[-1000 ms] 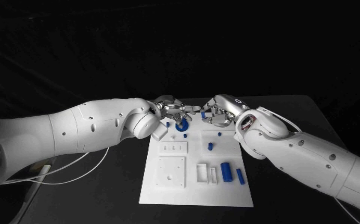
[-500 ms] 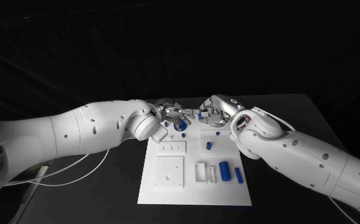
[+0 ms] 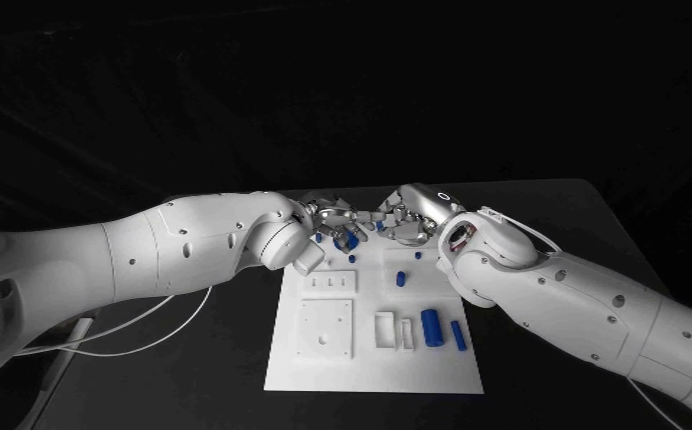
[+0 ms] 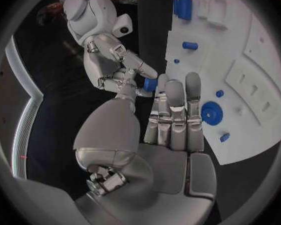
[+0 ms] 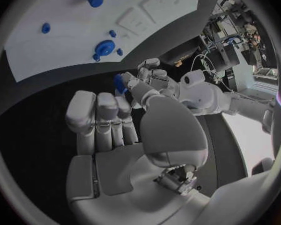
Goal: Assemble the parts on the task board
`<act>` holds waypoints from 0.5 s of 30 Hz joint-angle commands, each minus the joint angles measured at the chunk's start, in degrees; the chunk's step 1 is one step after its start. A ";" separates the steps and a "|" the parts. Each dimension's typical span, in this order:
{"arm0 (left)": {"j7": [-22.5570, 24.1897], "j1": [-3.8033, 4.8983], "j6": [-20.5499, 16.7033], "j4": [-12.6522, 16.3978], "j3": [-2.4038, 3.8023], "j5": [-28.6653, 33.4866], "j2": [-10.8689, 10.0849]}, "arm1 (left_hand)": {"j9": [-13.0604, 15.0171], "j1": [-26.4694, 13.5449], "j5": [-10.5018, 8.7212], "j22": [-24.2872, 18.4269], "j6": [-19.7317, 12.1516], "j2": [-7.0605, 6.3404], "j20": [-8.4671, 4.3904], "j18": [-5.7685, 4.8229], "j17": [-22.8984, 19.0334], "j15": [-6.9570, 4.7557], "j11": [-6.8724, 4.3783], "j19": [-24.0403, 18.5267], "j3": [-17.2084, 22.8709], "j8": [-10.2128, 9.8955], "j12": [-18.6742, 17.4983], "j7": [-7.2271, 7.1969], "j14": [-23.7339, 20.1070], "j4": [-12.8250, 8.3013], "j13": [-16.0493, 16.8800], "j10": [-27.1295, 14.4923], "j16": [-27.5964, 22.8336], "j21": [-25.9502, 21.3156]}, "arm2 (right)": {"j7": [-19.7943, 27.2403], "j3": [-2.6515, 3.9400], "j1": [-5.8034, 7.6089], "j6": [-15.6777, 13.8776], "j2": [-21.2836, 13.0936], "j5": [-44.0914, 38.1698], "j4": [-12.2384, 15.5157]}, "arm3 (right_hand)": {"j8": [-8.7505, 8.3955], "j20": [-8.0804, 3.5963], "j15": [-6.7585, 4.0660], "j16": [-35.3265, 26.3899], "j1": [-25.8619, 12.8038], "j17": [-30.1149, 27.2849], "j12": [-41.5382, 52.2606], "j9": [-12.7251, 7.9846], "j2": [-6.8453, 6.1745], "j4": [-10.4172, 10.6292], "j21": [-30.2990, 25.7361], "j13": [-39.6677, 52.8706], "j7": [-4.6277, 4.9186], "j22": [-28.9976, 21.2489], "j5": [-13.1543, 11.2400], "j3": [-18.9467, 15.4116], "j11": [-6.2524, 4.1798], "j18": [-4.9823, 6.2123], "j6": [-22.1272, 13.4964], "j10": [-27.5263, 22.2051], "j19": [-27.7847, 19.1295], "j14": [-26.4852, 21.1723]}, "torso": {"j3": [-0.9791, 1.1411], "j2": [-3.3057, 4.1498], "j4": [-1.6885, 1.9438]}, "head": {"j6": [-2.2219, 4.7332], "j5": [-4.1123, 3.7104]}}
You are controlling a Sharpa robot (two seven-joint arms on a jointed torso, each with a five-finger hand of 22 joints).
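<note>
As the left hand (image 3: 335,218) reaches in, the right hand (image 3: 408,212) pinches one small blue part (image 4: 150,84) above the white task board (image 3: 329,370).

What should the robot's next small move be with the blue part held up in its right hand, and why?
Probably close the left hand's pinch on it before the right lets go. The small blue part sits where the fingertips of the left hand and right hand nearly meet, above the far end of the task board. Only the right hand bears it.
</note>
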 commanded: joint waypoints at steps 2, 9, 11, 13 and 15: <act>-0.02 -0.06 0.85 -0.31 0.01 -0.27 0.33 | 0.20 0.38 1.26 0.32 0.19 0.95 -0.01 0.43 -0.15 -0.04 -0.04 -0.41 -0.45 0.13 0.19 -0.08 -0.44 -1.02 -0.15 -0.46 -0.13 -0.42 | 0.01 -0.32 -0.04 0.92 0.37 -0.86 0.16 | 0.21 -0.15 -0.07 -0.16 -0.12 -0.03 -0.24 0.06 -0.52 -0.18 0.10 -0.07 0.11 7.72 -0.29 0.31 -0.19 0.49 0.21 0.26 1.26 0.28 | 0.00 0.01 -0.14 | 0.05 -0.04; -0.24 -0.42 1.46 -0.78 0.00 -0.23 0.75 | 0.30 0.71 2.15 1.00 0.33 2.32 -0.11 0.36 -0.09 -0.14 -0.16 -0.28 -1.40 0.11 0.24 -0.16 -0.31 -2.53 -0.25 -0.17 0.30 -0.77 | -0.26 -0.84 -0.04 1.00 0.79 -1.31 0.24 | 0.20 -0.14 -0.07 -0.23 -0.09 -0.06 -0.24 0.06 -0.50 -0.27 0.16 -0.07 0.12 7.74 -0.18 0.23 -0.17 0.48 0.18 0.22 1.30 0.26 | 0.08 0.02 0.02 | -0.10 -0.19; -0.37 -0.51 1.73 -0.82 -0.01 -0.23 0.87 | 0.32 0.91 2.19 1.10 0.40 2.58 -0.11 0.34 -0.09 -0.15 -0.18 -0.30 -1.46 0.13 0.23 -0.17 -0.35 -2.77 -0.26 -0.16 0.33 -0.82 | -0.39 -0.87 -0.04 0.89 0.85 -1.42 0.25 | 0.20 -0.14 -0.07 -0.23 -0.09 -0.06 -0.24 0.06 -0.50 -0.27 0.16 -0.07 0.12 7.74 -0.18 0.23 -0.17 0.48 0.18 0.22 1.30 0.26 | 0.05 0.03 0.05 | -0.11 -0.21; -0.48 -0.61 2.02 -0.82 -0.02 -0.24 0.97 | 0.32 1.12 2.16 1.29 0.44 2.94 -0.14 0.33 -0.08 -0.17 -0.19 -0.27 -1.74 0.12 0.21 -0.18 -0.34 -3.20 -0.30 -0.13 0.41 -0.89 | -0.50 -0.90 -0.04 0.81 0.93 -1.52 0.27 | 0.21 -0.15 -0.07 -0.19 -0.14 -0.03 -0.21 0.06 -0.50 -0.24 0.03 -0.05 0.12 7.71 -0.09 0.17 -0.17 0.50 0.17 0.25 1.29 0.29 | 0.06 0.05 0.05 | -0.12 -0.24; -0.50 -0.69 2.21 -0.78 -0.03 -0.24 1.04 | 0.35 1.46 2.27 1.60 0.64 3.62 -0.20 0.29 -0.05 -0.23 -0.27 -0.22 -2.15 0.10 0.20 -0.25 -0.32 -3.86 -0.35 0.00 0.57 -1.01 | -0.58 -0.91 -0.04 0.76 0.99 -1.60 0.31 | 0.21 -0.15 -0.07 -0.19 -0.14 -0.03 -0.21 0.06 -0.50 -0.24 0.03 -0.05 0.12 7.71 -0.09 0.17 -0.17 0.50 0.17 0.25 1.29 0.29 | 0.07 0.07 0.04 | -0.15 -0.22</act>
